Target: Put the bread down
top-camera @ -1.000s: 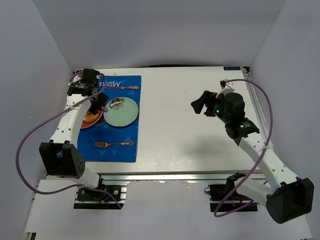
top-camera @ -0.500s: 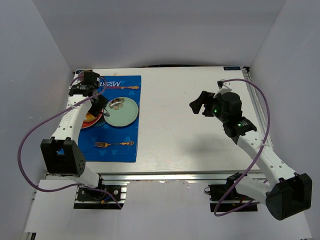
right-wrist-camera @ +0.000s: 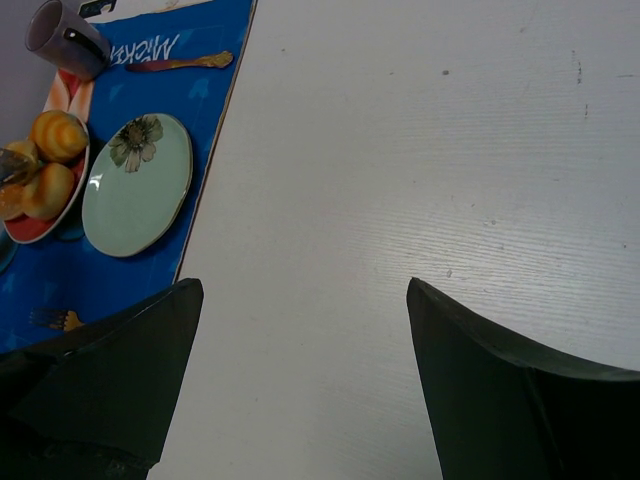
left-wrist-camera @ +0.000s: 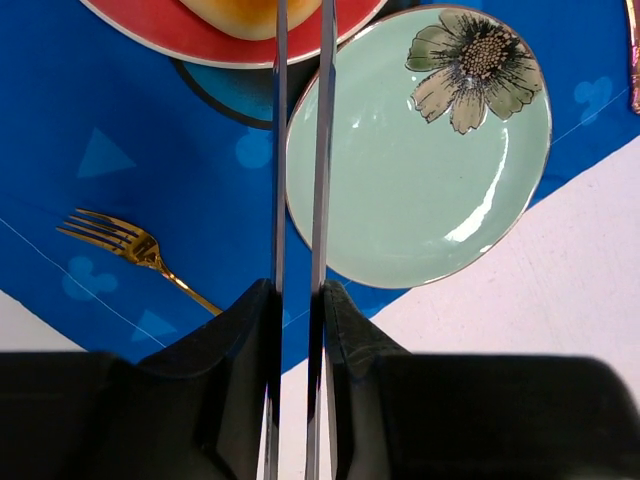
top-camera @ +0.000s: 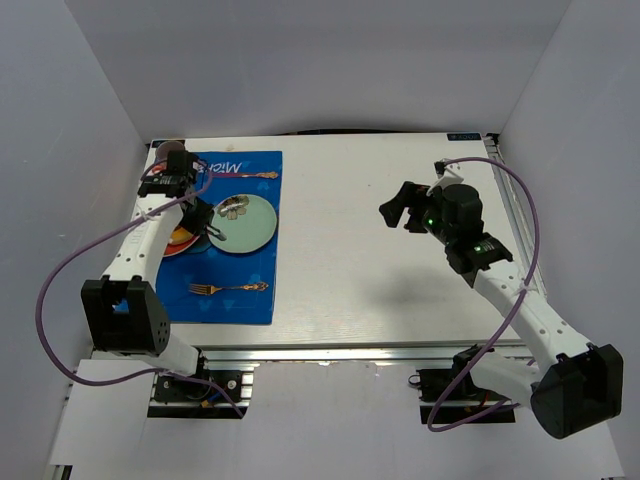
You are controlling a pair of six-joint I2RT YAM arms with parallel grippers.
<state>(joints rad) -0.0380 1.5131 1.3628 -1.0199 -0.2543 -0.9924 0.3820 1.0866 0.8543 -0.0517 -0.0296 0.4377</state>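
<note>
Top view: left claw (top-camera: 210, 226) over the red plate (top-camera: 178, 242), just beside the green plate (top-camera: 248, 226); right claw (top-camera: 396, 208) well apart, above the counter (top-camera: 380, 290).
Left wrist: claw pinched to a slit, gripping metal tongs. The bread (left-wrist-camera: 243, 10) sits on the red plate, so we judge placing undone.
Right wrist: claw wide, empty; mug (right-wrist-camera: 65, 38) far off, nothing blocking.

A blue placemat (top-camera: 245, 290) covers the left part of the white tabletop (top-camera: 380, 290). On it lies a pale green plate (left-wrist-camera: 420, 170) with a flower print (left-wrist-camera: 470, 65) near its rim; the plate's right edge lies close to the mat's edge. A red plate (left-wrist-camera: 140, 25) sits just beside it on the left. A gold fork (left-wrist-camera: 140, 250) lies near the mat's near edge, a gold knife (right-wrist-camera: 180, 63) along the far edge, and a grey-purple mug (right-wrist-camera: 65, 40) by the far left corner.
</note>
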